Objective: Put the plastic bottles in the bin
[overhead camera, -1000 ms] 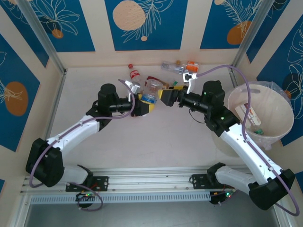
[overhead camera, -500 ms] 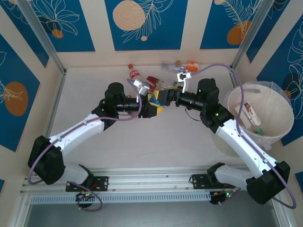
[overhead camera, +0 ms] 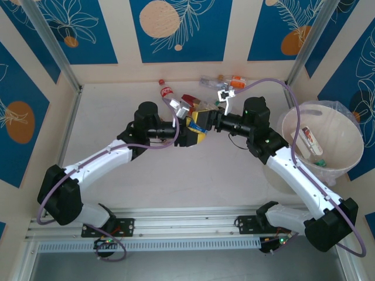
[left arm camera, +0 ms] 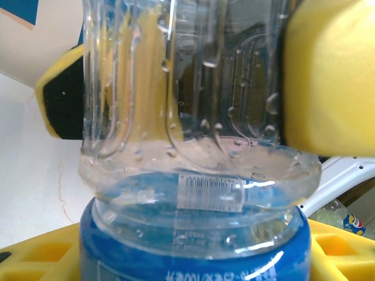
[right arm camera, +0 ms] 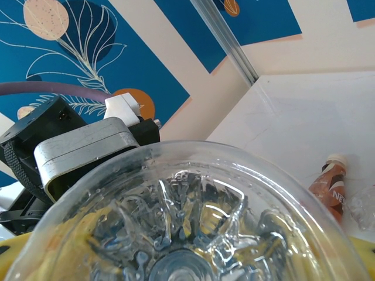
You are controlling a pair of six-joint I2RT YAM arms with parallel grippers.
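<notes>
1. Since a second ago both arms have pushed in towards each other, well to the left of the bin (overhead camera: 343, 140). The right gripper (overhead camera: 202, 121), which then gaped wide, has drawn its jaws in.
2. Between the two claws is a clear bottle (left arm camera: 199, 175), held above the table (overhead camera: 176, 181), far from the bin and nowhere near its rim.
3. The left gripper (overhead camera: 188, 132) is clamped on that bottle at its blue-labelled part, with a yellow finger on either side of the label in the left wrist view.
4. The right gripper has closed on the clear ribbed part of the same bottle. One yellow pad (left arm camera: 328, 76) presses its wall, and the other pad shows through the plastic on the opposite side.
5. Up close, the bottle is transparent and ribbed, with droplets clinging to it. A blue label with a small white barcode wraps one section.
6. From the right wrist, the bottle's moulded star-shaped base (right arm camera: 187, 234) faces the camera end-on.
7. The bin is a wide pale tub with a clear bag over its rim. It already holds a labelled bottle (overhead camera: 310, 140).
8. More bottles lie on the table to the far left of the bin: a red-capped one with a red label (overhead camera: 166, 91) and a crumpled clear cluster with an orange cap (overhead camera: 221, 82).
9. A brown bottle with a white cap (right arm camera: 331, 184) also lies flat on the table.
</notes>
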